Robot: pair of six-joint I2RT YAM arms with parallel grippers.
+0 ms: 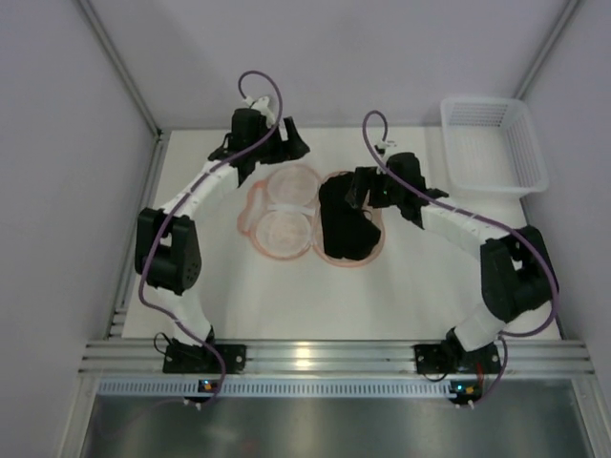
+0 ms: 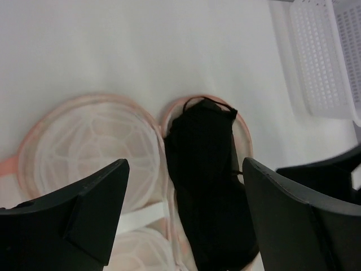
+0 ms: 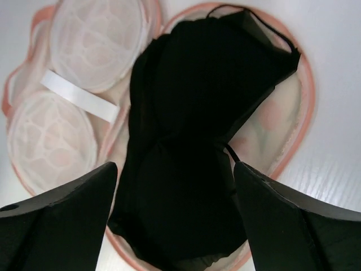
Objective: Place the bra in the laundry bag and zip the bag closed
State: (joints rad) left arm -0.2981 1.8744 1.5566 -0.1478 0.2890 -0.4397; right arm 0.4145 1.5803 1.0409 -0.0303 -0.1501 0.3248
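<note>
The laundry bag point(image 1: 283, 211) lies open on the table, its pink-rimmed left half showing two pale round inserts joined by a white band. The black bra point(image 1: 347, 229) lies folded in the bag's right half. My left gripper point(image 1: 289, 149) hovers open and empty at the bag's far edge. My right gripper point(image 1: 357, 191) hovers open and empty over the far end of the bra. In the left wrist view the bag point(image 2: 84, 141) and the bra point(image 2: 206, 164) lie below the gripper point(image 2: 185, 166). In the right wrist view the bra point(image 3: 197, 101) fills the bag point(image 3: 96, 39) half under the gripper point(image 3: 175, 169).
A white plastic mesh basket point(image 1: 492, 143) stands at the far right of the table; it also shows in the left wrist view point(image 2: 321, 56). Metal frame rails run along the table's left and near edges.
</note>
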